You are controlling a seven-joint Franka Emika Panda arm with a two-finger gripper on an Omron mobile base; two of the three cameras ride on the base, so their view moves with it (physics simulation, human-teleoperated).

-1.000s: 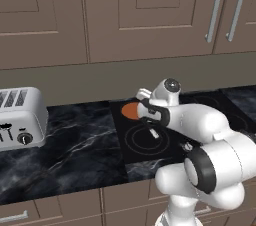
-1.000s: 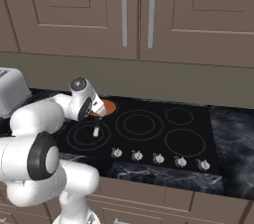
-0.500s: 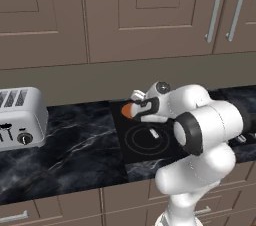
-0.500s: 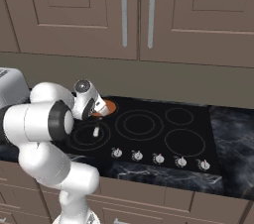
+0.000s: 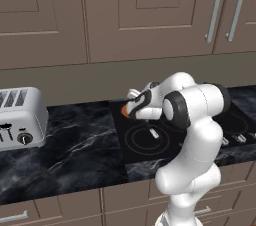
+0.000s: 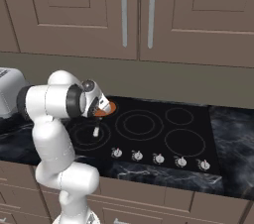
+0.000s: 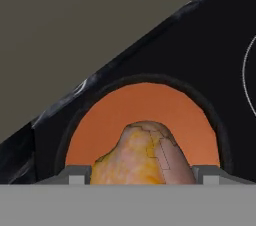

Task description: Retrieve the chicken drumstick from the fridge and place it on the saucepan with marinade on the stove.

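Jaws pinching the chicken drumstick [image 7: 142, 157] from both sides, held right over the orange marinade of the saucepan [image 7: 145, 107]. Pan sitting at the rear left corner of the black stove [image 6: 163, 129], short handle [image 6: 95, 131] pointing toward the front. Silver toaster [image 5: 20, 117] well to the left on the dark marble tabletop [image 5: 75, 150].

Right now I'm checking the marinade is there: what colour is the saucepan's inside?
Flat orange, filling the saucepan beneath the chicken drumstick; clearest in the hand view.
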